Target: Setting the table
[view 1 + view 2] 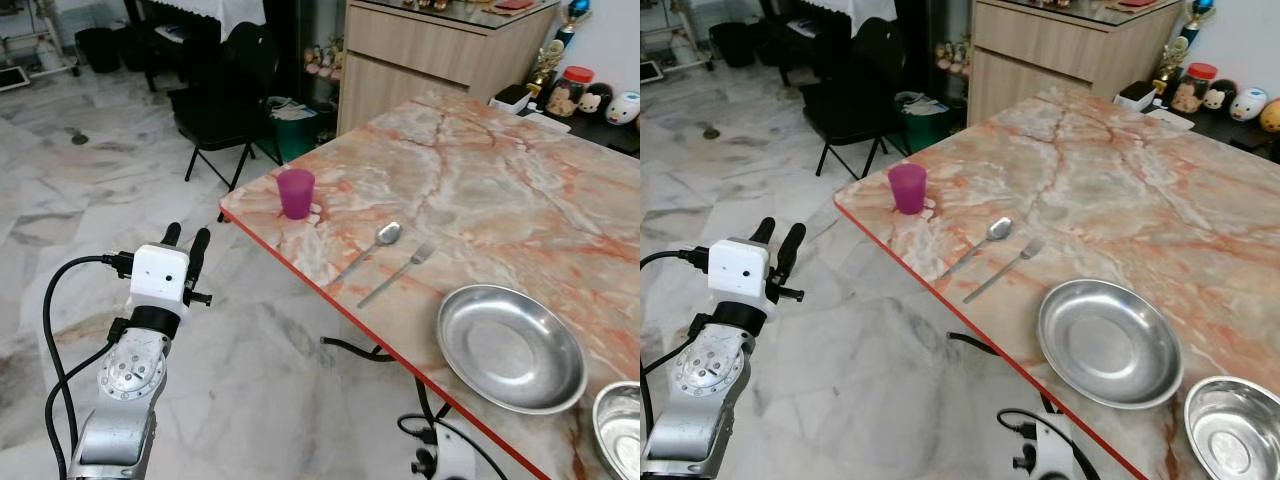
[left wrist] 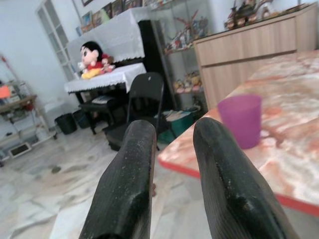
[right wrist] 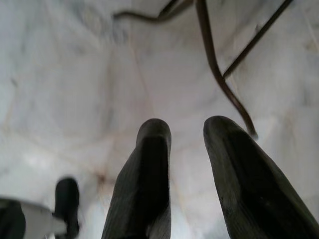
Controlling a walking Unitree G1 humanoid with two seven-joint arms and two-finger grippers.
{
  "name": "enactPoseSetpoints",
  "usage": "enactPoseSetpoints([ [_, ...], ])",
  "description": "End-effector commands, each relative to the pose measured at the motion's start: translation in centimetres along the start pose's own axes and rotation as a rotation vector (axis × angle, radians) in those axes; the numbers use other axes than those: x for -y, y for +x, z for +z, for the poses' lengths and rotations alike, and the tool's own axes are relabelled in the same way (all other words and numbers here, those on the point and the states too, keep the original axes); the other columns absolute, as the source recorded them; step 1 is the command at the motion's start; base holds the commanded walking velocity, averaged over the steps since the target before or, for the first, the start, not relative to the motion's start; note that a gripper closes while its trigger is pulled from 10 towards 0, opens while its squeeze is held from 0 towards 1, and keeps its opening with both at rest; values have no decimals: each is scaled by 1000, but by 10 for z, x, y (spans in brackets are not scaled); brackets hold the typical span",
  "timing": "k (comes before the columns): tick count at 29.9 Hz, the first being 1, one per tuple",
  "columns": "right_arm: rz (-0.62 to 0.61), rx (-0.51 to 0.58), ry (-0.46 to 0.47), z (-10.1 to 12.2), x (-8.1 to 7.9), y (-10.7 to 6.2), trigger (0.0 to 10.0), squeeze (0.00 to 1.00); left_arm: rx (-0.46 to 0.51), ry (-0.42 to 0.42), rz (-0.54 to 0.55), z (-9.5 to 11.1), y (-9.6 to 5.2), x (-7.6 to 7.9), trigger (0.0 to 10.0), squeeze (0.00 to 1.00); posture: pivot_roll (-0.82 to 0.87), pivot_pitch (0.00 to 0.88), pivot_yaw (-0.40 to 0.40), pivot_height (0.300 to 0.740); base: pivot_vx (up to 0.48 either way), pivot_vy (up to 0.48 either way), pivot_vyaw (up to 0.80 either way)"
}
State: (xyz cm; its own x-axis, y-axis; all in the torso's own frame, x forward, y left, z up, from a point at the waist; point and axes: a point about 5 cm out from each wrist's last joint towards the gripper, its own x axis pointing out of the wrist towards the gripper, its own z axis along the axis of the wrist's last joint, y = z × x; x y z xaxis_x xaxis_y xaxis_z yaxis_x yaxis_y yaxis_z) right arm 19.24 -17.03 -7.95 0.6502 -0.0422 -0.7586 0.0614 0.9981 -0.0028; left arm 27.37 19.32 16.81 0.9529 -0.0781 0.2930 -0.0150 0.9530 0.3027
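Purple cup (image 1: 295,192) upright near bench (image 1: 500,190) corner. Spoon (image 1: 372,246) and fork (image 1: 397,273) side by side near bench edge, apart from cup. Steel plate (image 1: 510,346) beyond fork, steel bowl (image 1: 1233,433) just beside plate. Left tool (image 1: 186,243) off bench over floor, fingers parted, empty. Right tool (image 3: 182,137) over floor, parted, empty.

Silver left arm (image 1: 125,385), white wrist block, black fingers (image 1: 198,248) (black cables).

Bright, even daylight; wrist close-ups blurred
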Motion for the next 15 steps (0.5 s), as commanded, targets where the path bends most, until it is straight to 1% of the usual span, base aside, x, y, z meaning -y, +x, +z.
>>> enactPoseSetpoints([
  [1, -15, -21, -5, -3, 5, 0, 10000, 0, -3, -9, 1, -1, 0, 2, 10000, 0, 121, 0, -29, 740, 0, 0, -638],
  [11, -9, 1, -9, 15, -1, 4, 10000, 0, 7, -20, 2, 0, 0, 2, 10000, 0, 121, 0, -30, 740, 0, 0, -638],
  [15, -8, -6, -12, 8, 0, 3, 10000, 0, 7, -21, -3, 0, 0, 3, 10000, 0, 121, 0, -30, 740, 0, 0, -636],
])
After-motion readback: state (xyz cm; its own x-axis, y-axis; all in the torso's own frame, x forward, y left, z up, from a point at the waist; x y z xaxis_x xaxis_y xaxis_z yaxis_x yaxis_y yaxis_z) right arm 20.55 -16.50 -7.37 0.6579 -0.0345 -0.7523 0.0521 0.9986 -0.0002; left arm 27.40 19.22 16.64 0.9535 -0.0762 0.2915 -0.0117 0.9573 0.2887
